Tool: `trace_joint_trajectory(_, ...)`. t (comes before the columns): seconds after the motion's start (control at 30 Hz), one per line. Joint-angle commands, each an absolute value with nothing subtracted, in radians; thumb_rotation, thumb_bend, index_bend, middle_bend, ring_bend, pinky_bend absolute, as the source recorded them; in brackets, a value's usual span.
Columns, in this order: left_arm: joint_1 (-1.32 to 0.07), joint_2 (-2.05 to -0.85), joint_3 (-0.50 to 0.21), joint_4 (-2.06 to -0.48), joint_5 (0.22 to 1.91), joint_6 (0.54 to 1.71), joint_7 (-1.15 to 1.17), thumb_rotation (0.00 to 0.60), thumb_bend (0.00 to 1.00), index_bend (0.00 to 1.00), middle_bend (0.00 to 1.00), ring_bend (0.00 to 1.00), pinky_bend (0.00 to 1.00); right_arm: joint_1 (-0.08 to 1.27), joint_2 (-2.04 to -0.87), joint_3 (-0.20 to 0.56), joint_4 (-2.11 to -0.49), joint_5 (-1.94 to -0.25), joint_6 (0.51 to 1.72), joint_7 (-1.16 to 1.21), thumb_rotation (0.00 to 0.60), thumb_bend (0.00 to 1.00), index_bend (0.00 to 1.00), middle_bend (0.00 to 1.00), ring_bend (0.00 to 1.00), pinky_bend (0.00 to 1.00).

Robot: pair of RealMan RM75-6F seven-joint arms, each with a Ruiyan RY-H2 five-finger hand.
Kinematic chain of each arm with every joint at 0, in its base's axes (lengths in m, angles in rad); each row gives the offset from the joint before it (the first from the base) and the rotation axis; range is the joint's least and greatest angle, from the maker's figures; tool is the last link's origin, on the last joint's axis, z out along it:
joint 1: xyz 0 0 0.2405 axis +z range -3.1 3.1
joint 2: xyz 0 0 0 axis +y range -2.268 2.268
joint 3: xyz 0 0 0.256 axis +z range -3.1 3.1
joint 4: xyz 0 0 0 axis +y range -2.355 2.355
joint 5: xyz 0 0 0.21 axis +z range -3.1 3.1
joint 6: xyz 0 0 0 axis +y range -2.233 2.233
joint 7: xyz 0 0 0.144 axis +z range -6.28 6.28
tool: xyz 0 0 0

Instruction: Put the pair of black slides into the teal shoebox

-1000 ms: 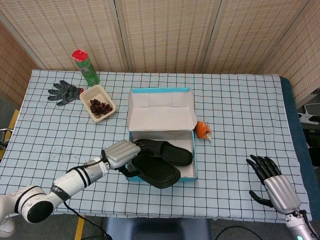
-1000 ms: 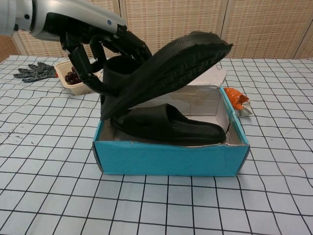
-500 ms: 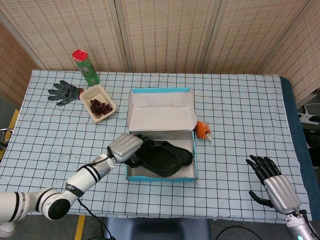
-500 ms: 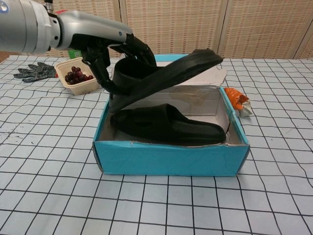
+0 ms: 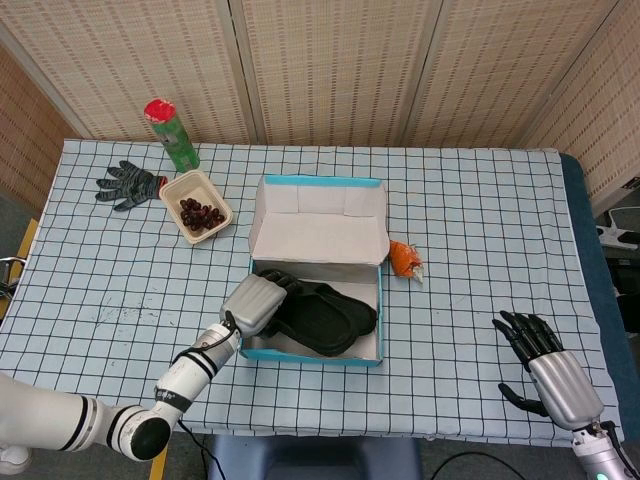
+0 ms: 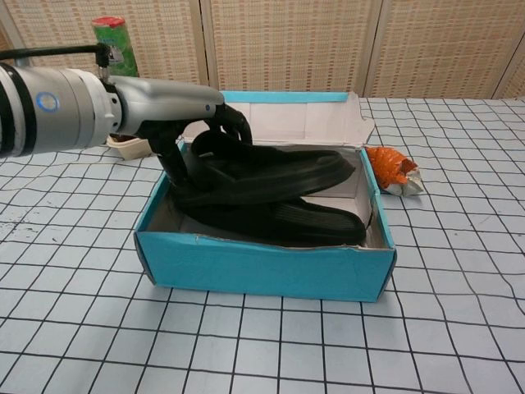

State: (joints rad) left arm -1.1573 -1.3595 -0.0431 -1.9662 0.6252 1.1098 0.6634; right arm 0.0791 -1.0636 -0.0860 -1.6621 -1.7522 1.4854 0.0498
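**Black slides in teal shoebox, left hand on upper slide**

Black slides (image 5: pixel 322 316) lie inside the teal shoebox (image 5: pixel 312 353) in the head view, one stacked on the other. The box sits near the middle of the checked table (image 5: pixel 480 230) with its lid (image 5: pixel 320 222) standing open at the back. My left hand (image 5: pixel 255 302) rests over the box's left end, fingers curled down onto the toe end of the upper slide. My right hand (image 5: pixel 545 365) is well apart at the table's front right corner, fingers spread, holding nothing. An orange wrapper (image 5: pixel 405 259) lies just beside the box's right wall. At far left I note a tray of dark red fruit (image 5: pixel 197 207), a grey glove (image 5: pixel 128 184) and a green bottle with a red cap (image 5: pixel 172 133).

Chest view: my left hand (image 6: pixel 184 123) grips the upper slide (image 6: pixel 271 174) at its toe end, fingers wrapped around the strap. That slide lies slightly tilted across the lower slide (image 6: pixel 287 223), which rests flat on the box floor. Both sit within the teal walls (image 6: pixel 262 267). The orange wrapper (image 6: pixel 394 171) lies to the right of the box. The green bottle (image 6: pixel 113 46) shows behind my arm. My right hand does not appear in this view.
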Motion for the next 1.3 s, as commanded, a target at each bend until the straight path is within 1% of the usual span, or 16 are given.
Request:
trace_joint_trajectory(0.03, -1.145, -1.406, -0.025, -1.946, 0.632, 1.156, 0.712, 0.6, 0.51, 0.67, 0.9, 0.92, 1.0, 0.081, -1.065, -0.087, -1.661, -1.753, 1.482, 0.049, 0.6, 0.15, 0.0, 0.0, 0.0, 0.0)
trace_joint_trajectory(0.3, -1.104, -1.5, 0.007, -1.9, 0.678, 1.244, 0.804, 0.6, 0.49, 0.69, 0.91, 0.93, 1.0, 0.081, -1.065, -0.087, -1.662, -1.752, 1.482, 0.048, 0.6, 0.15, 0.0, 0.0, 0.0, 0.0)
trace_joint_trajectory(0.67, -1.064, -1.619, 0.001, -1.787, 0.727, 1.271, 0.874, 0.6, 0.46, 0.7, 0.92, 0.93, 1.0, 0.084, -1.066, -0.089, -1.663, -1.754, 1.477, 0.047, 0.6, 0.15, 0.0, 0.0, 0.0, 0.0)
trace_joint_trajectory(0.87, -1.043, -1.633, -0.022, -1.77, 0.725, 1.26, 0.877, 0.6, 0.45, 0.7, 0.92, 0.93, 1.0, 0.085, -1.064, -0.088, -1.661, -1.752, 1.478, 0.053, 0.6, 0.15, 0.0, 0.0, 0.0, 0.0)
trace_joint_trajectory(1.3, -1.027, -1.637, -0.044, -1.775, 0.681, 1.215, 0.926, 0.6, 0.37, 0.69, 0.92, 0.93, 1.0, 0.085, -1.066, -0.089, -1.663, -1.754, 1.478, 0.05, 0.6, 0.15, 0.0, 0.0, 0.0, 0.0)
